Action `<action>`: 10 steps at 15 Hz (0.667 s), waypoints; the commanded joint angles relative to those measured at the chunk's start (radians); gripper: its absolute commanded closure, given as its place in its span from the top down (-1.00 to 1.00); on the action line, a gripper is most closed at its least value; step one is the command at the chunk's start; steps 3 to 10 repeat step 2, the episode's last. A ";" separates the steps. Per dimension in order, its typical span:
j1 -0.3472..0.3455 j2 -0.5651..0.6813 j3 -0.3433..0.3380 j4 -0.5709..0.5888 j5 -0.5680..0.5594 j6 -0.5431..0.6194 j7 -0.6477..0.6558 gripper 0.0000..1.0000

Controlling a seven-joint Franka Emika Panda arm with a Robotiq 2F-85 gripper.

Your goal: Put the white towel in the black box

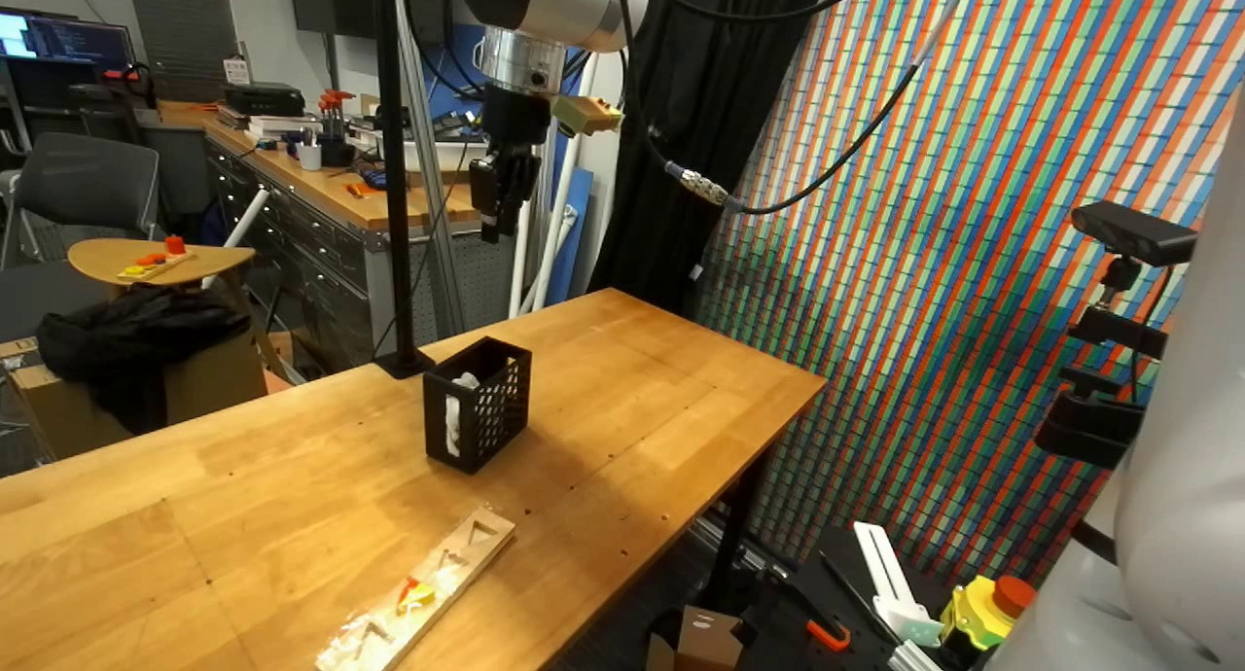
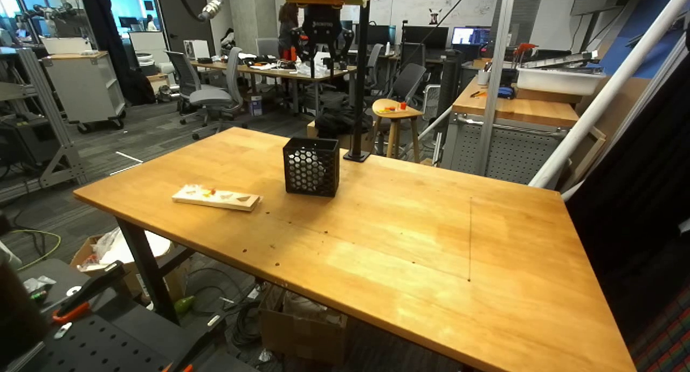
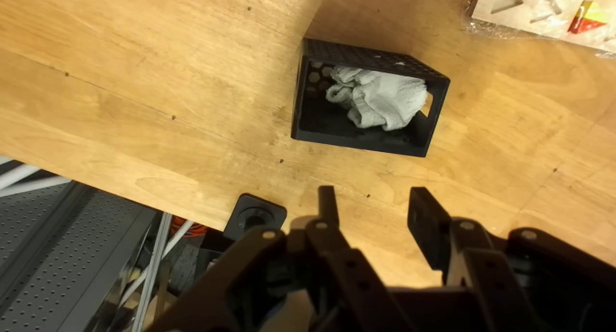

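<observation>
As we look down through the wrist view, we see the white towel (image 3: 385,98) crumpled in loose folds inside the black box (image 3: 365,142), within its rim and toward an end wall with a slot in it. In an exterior view we also see the towel's cloth through a slot in the box's side, and in both exterior views we find the box standing upright on the wooden table (image 2: 404,226). Well above the tabletop, we see the gripper (image 3: 374,207) pointing downward, its two fingers (image 3: 428,226) spread apart, with table wood showing in the gap between them. Near the box lies a pale wooden board (image 2: 221,199) with cut-out shapes; on it we make out small red and yellow pieces (image 3: 586,24), and along its edge some clear film (image 3: 495,31). At the table's edge, near the box, we notice a black post (image 1: 394,185) rising from a flat base plate (image 1: 404,364). Beyond the table we spot a wooden stool (image 1: 212,262) with brightly coloured pieces (image 1: 175,246) on its seat, and a dark chair (image 1: 89,180) near it.
</observation>
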 commanded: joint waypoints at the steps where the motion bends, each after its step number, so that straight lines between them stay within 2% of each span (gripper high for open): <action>1: 0.021 0.000 -0.022 0.002 0.006 -0.002 -0.003 -0.10; 10: 0.021 0.000 -0.022 0.002 0.006 -0.002 -0.003 -0.10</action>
